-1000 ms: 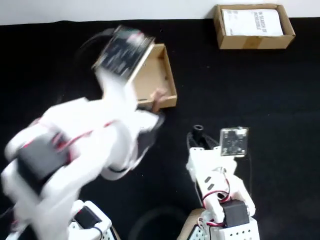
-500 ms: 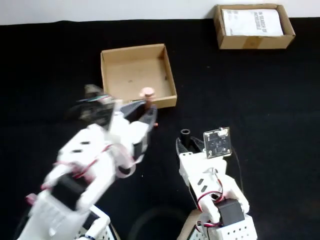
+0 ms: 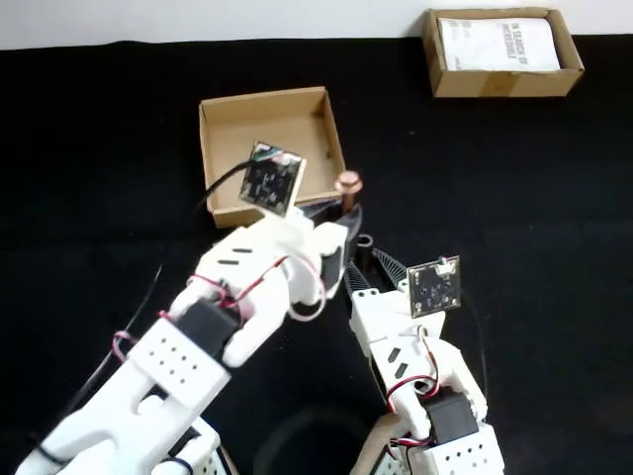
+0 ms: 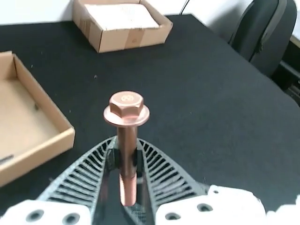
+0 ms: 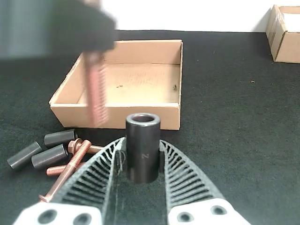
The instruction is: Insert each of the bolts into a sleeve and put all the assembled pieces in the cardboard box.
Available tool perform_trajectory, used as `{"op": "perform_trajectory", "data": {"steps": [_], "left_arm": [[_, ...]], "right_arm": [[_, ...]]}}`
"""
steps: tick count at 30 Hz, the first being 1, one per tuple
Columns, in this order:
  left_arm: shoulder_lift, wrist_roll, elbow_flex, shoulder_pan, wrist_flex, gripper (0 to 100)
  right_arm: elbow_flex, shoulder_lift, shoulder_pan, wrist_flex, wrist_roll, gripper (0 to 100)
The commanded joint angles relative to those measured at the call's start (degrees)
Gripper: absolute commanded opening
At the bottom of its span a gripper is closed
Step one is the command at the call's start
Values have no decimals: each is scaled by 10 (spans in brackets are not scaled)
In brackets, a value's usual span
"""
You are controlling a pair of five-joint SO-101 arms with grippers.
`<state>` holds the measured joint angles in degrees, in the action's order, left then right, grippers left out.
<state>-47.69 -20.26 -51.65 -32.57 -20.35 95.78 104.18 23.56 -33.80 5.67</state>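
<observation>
My left gripper point(image 4: 125, 164) is shut on a copper bolt point(image 4: 125, 140), held upright with its hex head up; in the high view that bolt's head point(image 3: 347, 183) sits just right of the open cardboard box point(image 3: 220, 119). My right gripper point(image 5: 143, 159) is shut on a black sleeve point(image 5: 142, 146), standing upright with its bore up point(image 3: 365, 241). In the right wrist view the bolt's threaded shank point(image 5: 97, 96) hangs beside and a little above the sleeve. Three loose sleeves point(image 5: 47, 152) and loose bolts point(image 5: 70, 166) lie on the cloth before the box point(image 5: 117, 110).
A second cardboard box point(image 3: 499, 81) holding white paper stands at the far right of the black table. A dark office chair point(image 4: 262, 33) stands beyond the table edge in the left wrist view.
The left arm has swung back from the box's left to its right front corner, carrying the bolt beside the sleeve. The right arm shifted slightly left with its sleeve.
</observation>
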Motion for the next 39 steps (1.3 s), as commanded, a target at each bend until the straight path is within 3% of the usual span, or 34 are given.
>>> {"op": "perform_trajectory", "data": {"steps": [1, 10, 30, 39], "left_arm": [[49, -3, 64, -7, 59, 8], [108, -3, 121, -18, 46, 8], [103, -4, 50, -18, 46, 8], [70, -5, 16, -61, 20, 8]], "right_arm": [[18, 7, 4, 14, -1, 7], [13, 7, 4, 14, -1, 7], [12, 8, 1, 15, -4, 7], [4, 8, 0, 15, -4, 7]]}}
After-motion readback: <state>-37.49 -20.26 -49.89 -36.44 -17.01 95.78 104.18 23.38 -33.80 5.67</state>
